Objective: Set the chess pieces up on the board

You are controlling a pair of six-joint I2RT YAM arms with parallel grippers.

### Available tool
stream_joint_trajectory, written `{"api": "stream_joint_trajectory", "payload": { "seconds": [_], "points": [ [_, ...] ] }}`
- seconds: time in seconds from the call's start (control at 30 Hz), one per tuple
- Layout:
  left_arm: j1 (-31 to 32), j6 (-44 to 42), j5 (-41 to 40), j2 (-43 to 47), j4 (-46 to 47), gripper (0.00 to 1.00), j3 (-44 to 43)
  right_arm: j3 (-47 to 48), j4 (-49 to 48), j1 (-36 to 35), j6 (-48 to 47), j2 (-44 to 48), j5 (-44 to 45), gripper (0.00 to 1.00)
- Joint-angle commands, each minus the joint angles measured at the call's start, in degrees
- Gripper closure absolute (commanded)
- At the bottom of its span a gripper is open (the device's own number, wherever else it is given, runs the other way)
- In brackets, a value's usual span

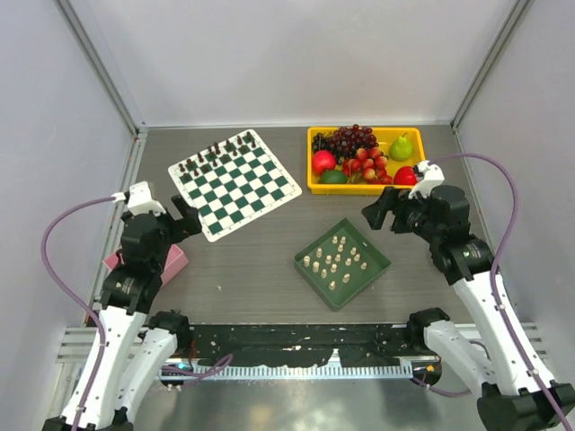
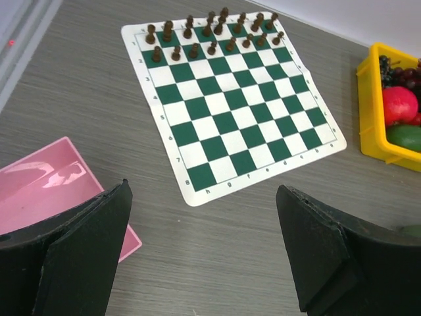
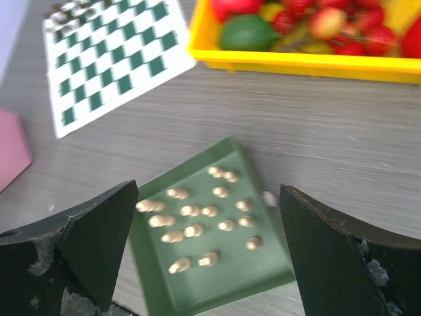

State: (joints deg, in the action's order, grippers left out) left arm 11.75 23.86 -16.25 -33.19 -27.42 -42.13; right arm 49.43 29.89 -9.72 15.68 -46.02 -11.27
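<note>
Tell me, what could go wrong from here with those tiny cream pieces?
The cream pieces crowd together in the green tray, so the wide-open right pincer might topple neighbours when grabbing one. The board looks like a thin mat; a nudge could slide it and tip the dark pieces standing on its far rows.

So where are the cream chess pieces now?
Top view: the cream chess pieces lie in the green tray, right of centre, nearer than the yellow fruit bin; none on the board.
</note>
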Motion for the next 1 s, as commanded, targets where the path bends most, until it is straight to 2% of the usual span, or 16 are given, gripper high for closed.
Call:
{"api": "stream_joint_trajectory", "payload": {
  "seconds": [0.0,0.07,0.17,0.23,0.27,0.4,0.5,0.6,0.73,0.97],
  "points": [
    [-0.5,0.23,9.38,-4.32,-1.4,0.01,-1.19,-1.53,-3.09,-12.37,3.74,0.58,-1.96,0.04],
    [-0.41,0.92,10.88,-7.31,-3.94,0.01,-3.04,-0.92,-1.86,-20.73,4.09,-0.91,5.07,0.04],
    [-0.5,2.16,12.12,-9.0,-3.0,0.01,-2.52,0.58,-0.88,-29.81,6.02,-4.94,9.5,0.05],
    [-0.5,3.12,11.77,-8.47,-2.82,0.01,-1.56,0.84,-2.46,-36.49,8.65,-6.88,11.09,0.04],
    [-0.5,3.39,11.42,-7.86,-2.55,0.01,-1.2,1.19,-3.69,-41.39,9.27,-7.67,15.01,0.05],
    [-0.5,3.39,9.49,-4.61,-2.37,0.01,-0.15,2.6,-7.73,-52.74,12.79,-14.08,19.6,0.05],
    [-0.5,3.13,8.26,-2.15,-3.34,0.01,0.47,2.6,-10.19,-56.81,16.12,-20.31,22.87,0.05],
    [-0.5,2.16,6.5,-0.39,-4.13,0.01,0.91,2.51,-16.59,-59.18,17.8,-25.51,22.95,0.05],
    [-0.5,1.55,5.53,0.76,-4.66,0.01,1.09,6.02,-17.85,-61.12,19.91,-34.29,26.2,0.04],
    [-0.5,0.05,4.39,0.67,-6.15,0.01,0.64,3.75,-21.18,-61.39,24.83,-37.91,30.16,0.05]
  ]
}}
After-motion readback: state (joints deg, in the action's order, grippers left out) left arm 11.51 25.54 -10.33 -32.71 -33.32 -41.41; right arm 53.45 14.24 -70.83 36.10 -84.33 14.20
